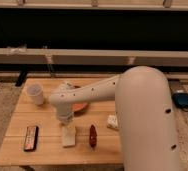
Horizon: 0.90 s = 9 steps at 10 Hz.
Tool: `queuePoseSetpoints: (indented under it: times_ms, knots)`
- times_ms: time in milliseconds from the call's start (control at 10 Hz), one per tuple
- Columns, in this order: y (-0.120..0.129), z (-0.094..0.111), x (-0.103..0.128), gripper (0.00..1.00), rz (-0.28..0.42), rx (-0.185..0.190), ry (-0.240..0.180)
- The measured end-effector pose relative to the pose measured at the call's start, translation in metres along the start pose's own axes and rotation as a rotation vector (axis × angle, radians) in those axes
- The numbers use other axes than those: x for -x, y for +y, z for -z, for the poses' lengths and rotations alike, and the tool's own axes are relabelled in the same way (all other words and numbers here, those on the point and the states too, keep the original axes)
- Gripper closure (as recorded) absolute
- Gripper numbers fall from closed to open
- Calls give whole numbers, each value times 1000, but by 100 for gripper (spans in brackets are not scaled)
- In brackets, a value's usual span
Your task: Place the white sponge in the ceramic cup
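white sponge [69,137] lies flat on the table [46,118], lower centre-left of the frame, long side running toward the front edge; a flat black bar [31,138] is to its left and a dark red oblong [92,136] to its right, both apart from it.

handling, my read: soft, very light, squashes easily, rough enough not to slip, nothing to break; take it across the narrow width near the middle with a light squeeze so it doesn't fold; probably has to go into the cup end-first.

ceramic cup [35,94] stands upright at the upper left of the table, well apart from the sponge; it's light, so a knock on the rim could tip it.

gripper [66,123] sits right over the sponge's far end, at or touching it; can't tell whether it's released or clenched on the sponge, the wrist covers it.

hidden: orange bowl [80,106] is half behind the arm [89,92]; small white lump [112,121] and the table's right end are cut off by the big arm shell; inside of the cup is hard to make out.
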Motion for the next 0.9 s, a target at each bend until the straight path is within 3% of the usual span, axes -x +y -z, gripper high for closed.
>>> queuePoseSetpoints:
  times_ms: [900]
  knots:
    - [-23,-25,-3,23,-62,-53,19]
